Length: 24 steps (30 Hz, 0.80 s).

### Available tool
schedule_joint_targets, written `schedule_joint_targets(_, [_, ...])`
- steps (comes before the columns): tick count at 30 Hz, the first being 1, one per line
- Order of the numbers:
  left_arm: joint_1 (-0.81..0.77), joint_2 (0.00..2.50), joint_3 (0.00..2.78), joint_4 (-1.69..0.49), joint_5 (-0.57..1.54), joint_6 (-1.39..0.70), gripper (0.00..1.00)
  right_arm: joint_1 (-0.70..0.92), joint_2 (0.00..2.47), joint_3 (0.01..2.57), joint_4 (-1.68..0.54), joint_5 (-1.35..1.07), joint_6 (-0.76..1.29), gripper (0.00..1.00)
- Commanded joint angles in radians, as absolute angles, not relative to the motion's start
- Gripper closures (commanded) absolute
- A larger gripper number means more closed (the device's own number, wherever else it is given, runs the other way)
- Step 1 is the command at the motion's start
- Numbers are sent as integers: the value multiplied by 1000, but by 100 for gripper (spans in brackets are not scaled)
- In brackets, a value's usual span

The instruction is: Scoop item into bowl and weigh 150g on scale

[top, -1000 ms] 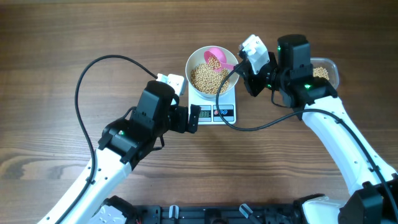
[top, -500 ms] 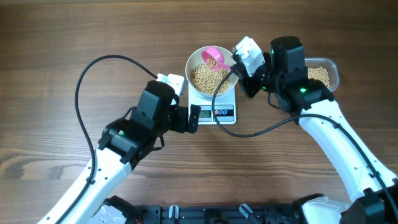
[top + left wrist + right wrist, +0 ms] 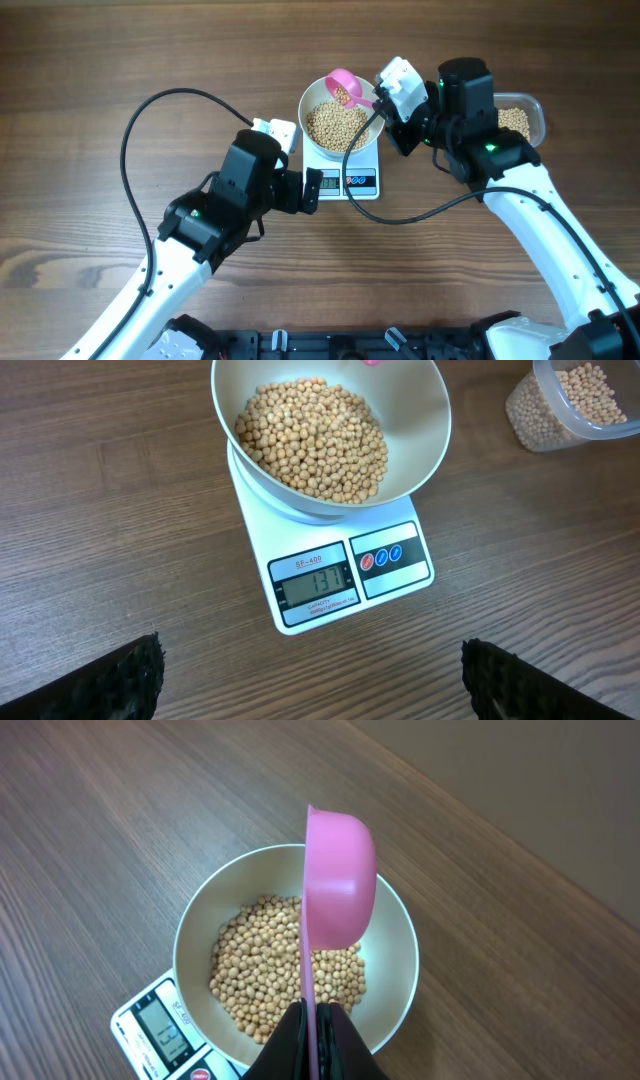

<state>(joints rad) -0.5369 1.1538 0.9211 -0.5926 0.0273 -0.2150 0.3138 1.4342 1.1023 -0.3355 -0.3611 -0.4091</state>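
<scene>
The white bowl [image 3: 304,115] stands on the scale [image 3: 350,183] and holds a heap of beige beans [image 3: 335,127]. My right gripper [image 3: 380,105] is shut on the handle of a pink scoop [image 3: 345,88], which hangs over the bowl's far side. In the right wrist view the scoop [image 3: 338,890] is turned on its edge above the beans [image 3: 260,970], with the gripper [image 3: 318,1030] clamped on its handle. My left gripper [image 3: 320,700] stands open and empty in front of the scale [image 3: 340,575], whose display reads 137. The bowl [image 3: 425,450] is apart from it.
A clear plastic tub [image 3: 520,118] with more beans sits right of the scale, partly under my right arm; it shows again as the tub [image 3: 580,400] in the left wrist view. A black cable loops over the table on each side.
My right gripper has risen slightly and the scoop has moved toward the bowl's far rim. The left arm has stayed still.
</scene>
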Motion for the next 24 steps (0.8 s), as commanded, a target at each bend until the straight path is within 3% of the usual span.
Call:
schedule_joint_targets(1, [-542,1160,936,-592,36,-214,0,317,1413,1135,-331,-353,-445,96])
schedule_joint_targets(24, [-542,1160,936,-593,36,-214,0,387,1414,1135,-379,-310,-471,96])
